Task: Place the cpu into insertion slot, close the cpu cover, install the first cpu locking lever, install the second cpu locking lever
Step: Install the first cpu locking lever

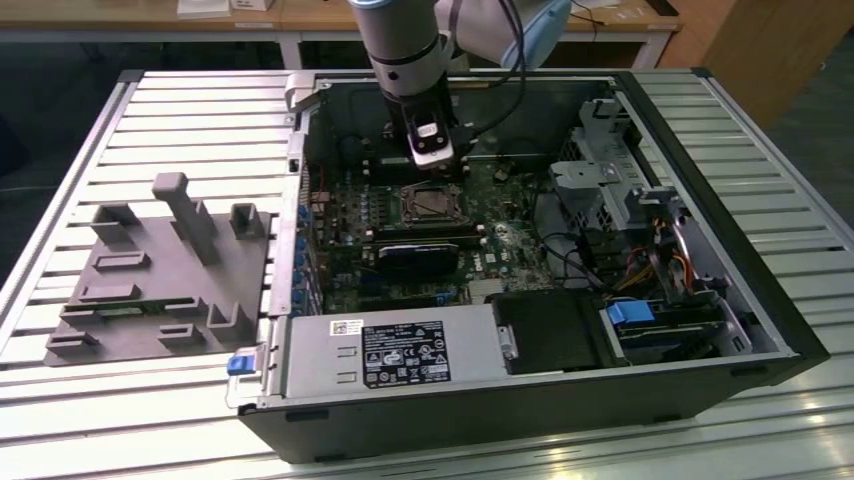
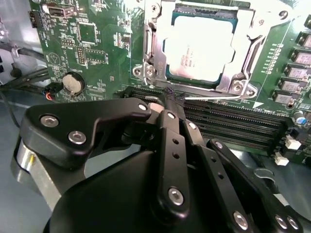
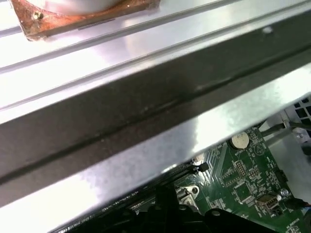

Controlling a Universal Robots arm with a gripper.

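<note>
Open computer case on slatted metal table; wooden desks behind. Cpu seated in insertion slot, cpu cover lying down around it. Gripper clenched, empty, just beside the slot.

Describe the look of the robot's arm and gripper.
The silver-grey cylindrical arm ends in a black wrist carrying a white-and-black module; a thin dark cable runs alongside. The matte black gripper is built of jointed bars studded with silver pins.
</note>
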